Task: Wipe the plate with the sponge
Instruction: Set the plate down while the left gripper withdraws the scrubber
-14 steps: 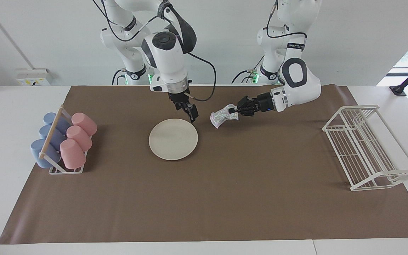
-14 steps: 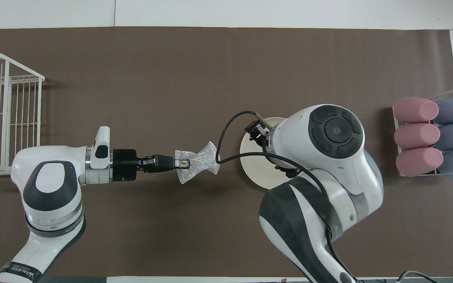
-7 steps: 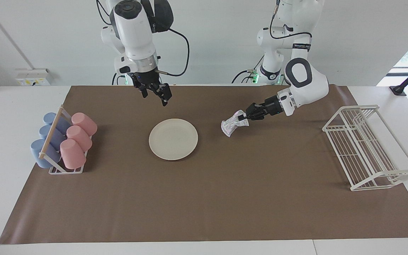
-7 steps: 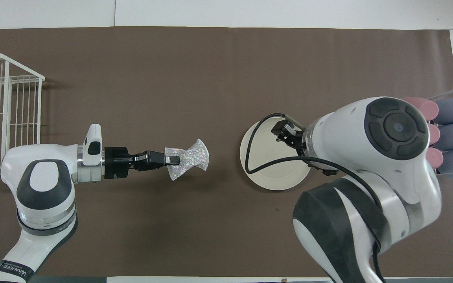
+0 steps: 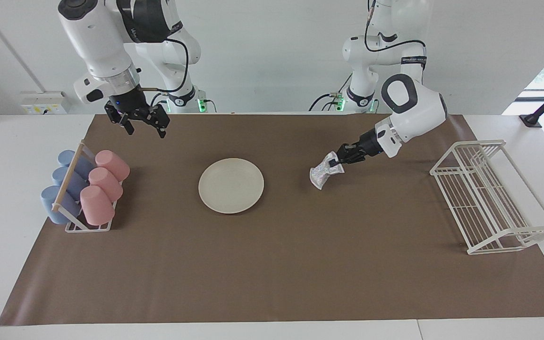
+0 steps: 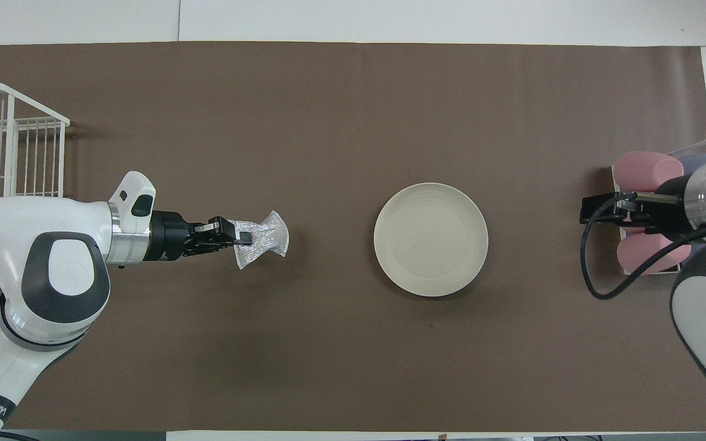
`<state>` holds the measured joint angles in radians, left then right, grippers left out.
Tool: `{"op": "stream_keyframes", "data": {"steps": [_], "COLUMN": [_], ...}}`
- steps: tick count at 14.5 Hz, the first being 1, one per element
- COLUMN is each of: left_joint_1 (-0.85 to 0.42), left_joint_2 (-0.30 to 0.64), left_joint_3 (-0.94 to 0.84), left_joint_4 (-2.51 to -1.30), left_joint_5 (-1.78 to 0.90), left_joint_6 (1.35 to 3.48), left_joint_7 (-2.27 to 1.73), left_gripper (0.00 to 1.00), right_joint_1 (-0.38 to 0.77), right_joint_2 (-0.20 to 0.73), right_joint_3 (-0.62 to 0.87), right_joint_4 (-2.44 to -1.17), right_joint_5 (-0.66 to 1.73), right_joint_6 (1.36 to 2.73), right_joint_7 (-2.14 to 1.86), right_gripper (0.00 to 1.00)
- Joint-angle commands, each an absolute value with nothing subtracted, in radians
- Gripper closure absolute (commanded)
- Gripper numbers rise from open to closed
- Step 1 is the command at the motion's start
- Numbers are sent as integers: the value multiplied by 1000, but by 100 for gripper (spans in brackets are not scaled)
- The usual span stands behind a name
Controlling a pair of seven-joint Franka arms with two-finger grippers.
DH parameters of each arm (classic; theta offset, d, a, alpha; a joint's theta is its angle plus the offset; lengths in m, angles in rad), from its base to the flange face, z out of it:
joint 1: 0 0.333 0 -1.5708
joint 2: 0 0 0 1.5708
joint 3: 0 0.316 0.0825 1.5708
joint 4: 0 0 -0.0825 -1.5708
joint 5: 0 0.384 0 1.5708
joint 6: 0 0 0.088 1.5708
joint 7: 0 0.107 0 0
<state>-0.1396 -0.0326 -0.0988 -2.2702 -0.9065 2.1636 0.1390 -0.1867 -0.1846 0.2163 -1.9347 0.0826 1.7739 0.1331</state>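
Brown mat covers the table; the plate (image 5: 231,185) lies flat near its middle, bare, nothing touching it.

Facing view: left gripper (image 5: 335,163) hangs low over the mat toward the left arm's end, jaws pinched on one edge of the sponge (image 5: 321,175), which droops from them, its low corner several cm above the mat. Sponge and plate are well apart. Right gripper (image 5: 143,123) is up in the air about midway between the mat's front and back edges, beside the cup rack (image 5: 84,191), jaws spread, holding nothing. It is moving.

Overhead view: sponge (image 6: 262,237) fans out ahead of the left gripper (image 6: 238,236), pointing toward the plate (image 6: 430,239). Right gripper (image 6: 601,209) sits over the pink cups (image 6: 647,172). Wire rack (image 6: 3,171) stands unused at the left arm's end.

Judgement: the wipe itself needs the sponge carried over to the plate, then lowered until the loose part lies flat on it. Press lightly; the plate is unheld and may slide. Short circular strokes, staying inside the rim.
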Motion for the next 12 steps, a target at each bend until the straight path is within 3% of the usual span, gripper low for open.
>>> {"op": "stream_keyframes", "data": {"steps": [1, 5, 7, 10, 12], "left_joint_1": [-137, -135, -133, -133, -138], "left_joint_2": [14, 28, 40, 64, 80], "left_joint_3": [-103, -103, -103, -103, -103], "left_joint_4": [-2191, -2125, -2093, -2005, -1948], "left_joint_5": [-749, -488, -372, -131, -2], "left_joint_6": [2177, 2168, 2157, 2071, 1999], "left_joint_7": [0, -139, -199, -296, -345], "left_gripper": [100, 100, 100, 100, 100], "right_joint_1": [-192, -169, -54, -2, 2], "right_joint_2": [-183, -98, -34, 101, 85], "right_joint_3": [224, 187, 108, 34, -3], "right_joint_4": [-1930, -1812, -1706, -1537, -1563], "right_joint_5": [67, 20, -56, -54, -60], "right_joint_6": [1761, 1694, 1631, 1566, 1559], "right_joint_7": [-36, -129, -137, -170, -172], "right_gripper": [0, 0, 0, 0, 0]}}
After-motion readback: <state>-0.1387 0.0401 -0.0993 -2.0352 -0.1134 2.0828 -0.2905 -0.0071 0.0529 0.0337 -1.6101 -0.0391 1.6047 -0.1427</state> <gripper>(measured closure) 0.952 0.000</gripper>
